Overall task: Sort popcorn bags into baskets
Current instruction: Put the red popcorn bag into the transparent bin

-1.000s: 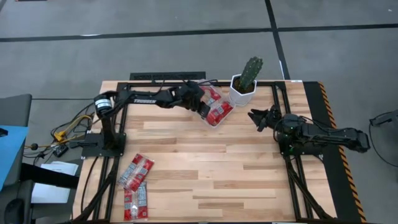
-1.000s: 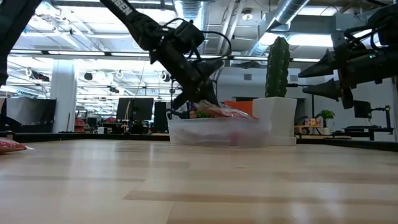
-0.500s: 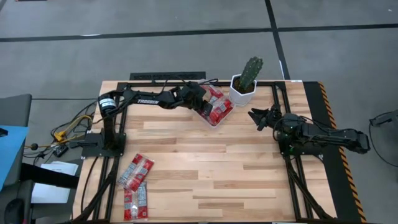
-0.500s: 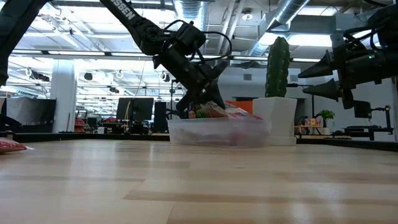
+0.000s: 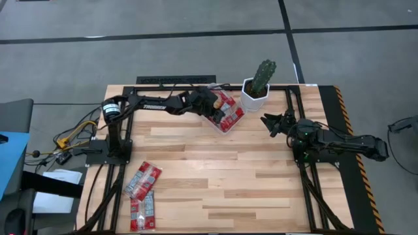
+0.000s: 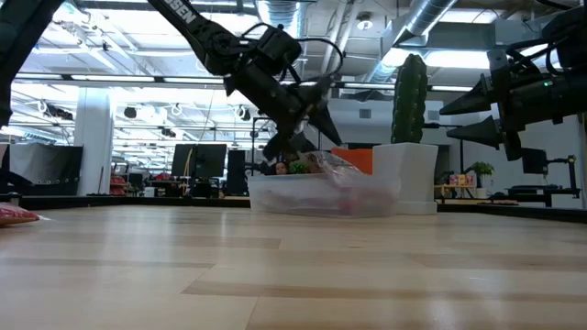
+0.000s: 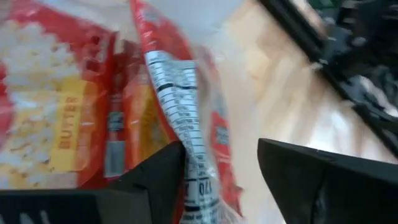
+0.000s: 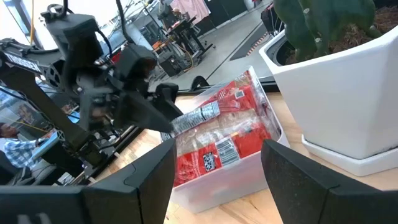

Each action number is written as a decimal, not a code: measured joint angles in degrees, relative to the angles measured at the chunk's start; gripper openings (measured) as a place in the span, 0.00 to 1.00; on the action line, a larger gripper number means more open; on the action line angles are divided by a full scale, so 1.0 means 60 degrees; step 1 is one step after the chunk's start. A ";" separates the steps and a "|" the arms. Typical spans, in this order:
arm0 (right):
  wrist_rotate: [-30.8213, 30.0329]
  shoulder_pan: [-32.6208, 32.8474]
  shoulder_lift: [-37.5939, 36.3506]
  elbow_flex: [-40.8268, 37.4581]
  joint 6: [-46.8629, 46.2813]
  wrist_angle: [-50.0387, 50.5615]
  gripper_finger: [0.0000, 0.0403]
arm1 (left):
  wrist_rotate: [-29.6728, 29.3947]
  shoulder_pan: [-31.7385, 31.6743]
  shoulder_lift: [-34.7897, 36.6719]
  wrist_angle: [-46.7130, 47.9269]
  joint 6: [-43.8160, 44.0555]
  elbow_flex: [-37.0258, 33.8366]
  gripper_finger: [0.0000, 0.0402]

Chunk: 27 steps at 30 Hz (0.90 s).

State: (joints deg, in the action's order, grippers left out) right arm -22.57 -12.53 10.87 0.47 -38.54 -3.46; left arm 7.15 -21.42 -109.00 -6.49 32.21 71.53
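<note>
The clear basket (image 5: 236, 121) stands at the table's far middle, next to the cactus pot, with several red popcorn bags (image 5: 226, 108) lying in it. My left gripper (image 7: 219, 144) hangs open just above the basket's left end (image 6: 275, 188). The silvery printed end (image 7: 180, 81) of the top bag stands up between its fingers. Two more bags (image 5: 142, 180) lie on the table's near left. My right gripper (image 5: 266, 121) waits open at the right, clear of everything. My left gripper comes at the basket slanting down from the table's left. The top bag's silvery end (image 7: 189, 168) stands right beside the inner side of one finger (image 7: 163, 171), well apart from the other finger. I cannot tell whether that finger touches it. The bag's body lies on the other bags.
A white faceted pot with a cactus (image 5: 256, 91) stands right of the basket at the far edge. Dark rails (image 5: 300, 176) run along the table's sides. Bare wood spreads across the middle and near right.
My left gripper has opened above the basket and let go of the top bag, which now lies on the other bags with its silvery end sticking up. The gripper has stayed over the basket's left end.
</note>
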 joint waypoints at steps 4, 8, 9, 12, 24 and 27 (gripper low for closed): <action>0.0000 0.0000 0.0000 0.0000 -0.0001 0.0000 0.65 | 0.0560 -0.0291 0.0585 0.0662 -0.0346 0.0000 0.52; 0.0000 0.0000 0.0000 0.0000 0.0003 0.0000 0.65 | 0.0633 -0.0523 0.1347 0.1452 -0.0807 0.0000 0.52; 0.0000 0.0000 0.0000 0.0000 -0.0001 0.0000 0.65 | 0.0884 -0.0555 0.1608 0.1645 -0.0813 0.0000 0.52; 0.0011 0.0003 0.0000 0.0000 -0.0001 0.0000 0.65 | 0.2359 -0.0583 0.2659 0.3342 -0.1042 0.0000 0.52; 0.0017 0.0019 0.0007 -0.0002 0.0007 0.0001 0.65 | -0.1755 0.3848 0.7464 1.0572 0.2459 -0.0635 0.52; 0.0018 0.0018 0.0007 0.0000 0.0012 0.0000 0.65 | -0.2722 0.5374 0.8229 1.0778 0.4572 -0.1388 0.52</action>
State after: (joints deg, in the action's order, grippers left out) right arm -22.46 -12.43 10.92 0.47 -38.47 -3.46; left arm -9.18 10.82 -59.63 58.18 59.65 63.20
